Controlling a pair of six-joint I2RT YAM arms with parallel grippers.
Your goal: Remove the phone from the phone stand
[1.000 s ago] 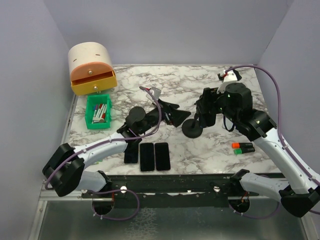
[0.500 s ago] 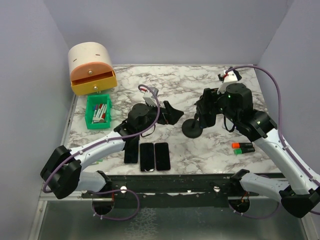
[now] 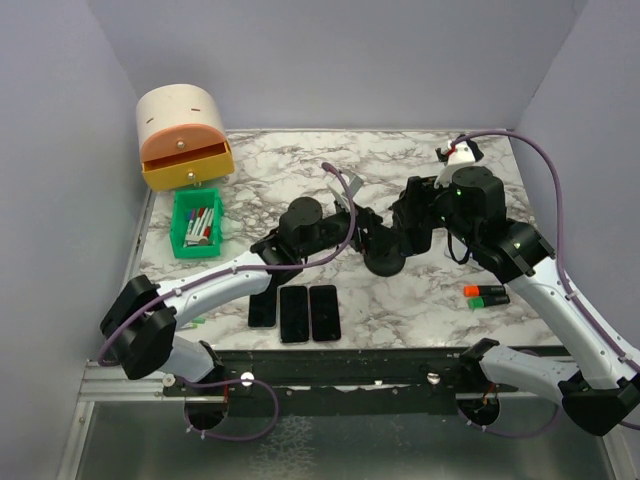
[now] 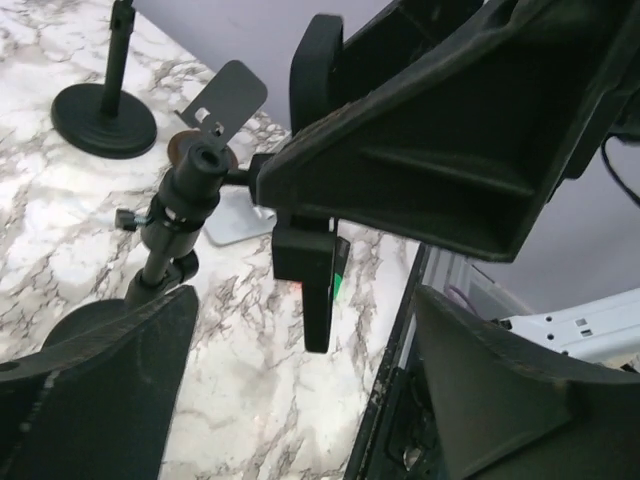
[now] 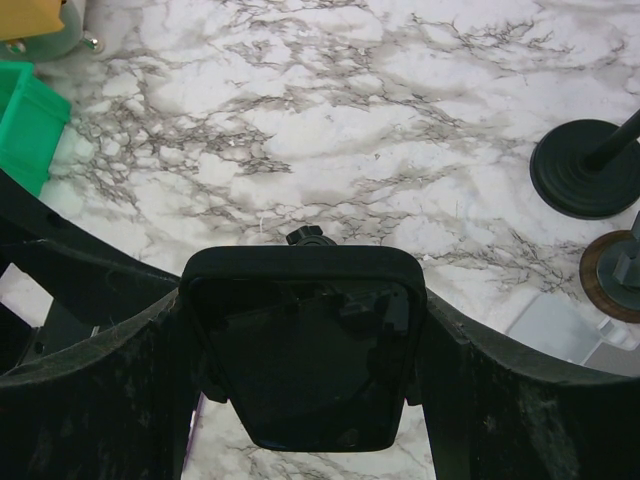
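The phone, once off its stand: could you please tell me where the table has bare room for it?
Bare marble lies between the three phones and the markers at the near edge, and along the far edge between the drawer box and the right arm. The middle is crowded: both arms meet around the stand and its phone.

— What stood around it?
— A white table [image 3: 300,165] veined with grey; pale lavender walls on three sides: back wall [image 3: 330,60], left wall [image 3: 50,200], right wall [image 3: 590,100].
— And the light?
— Soft and even; a black rail [image 3: 340,365] ran along the table's near edge.
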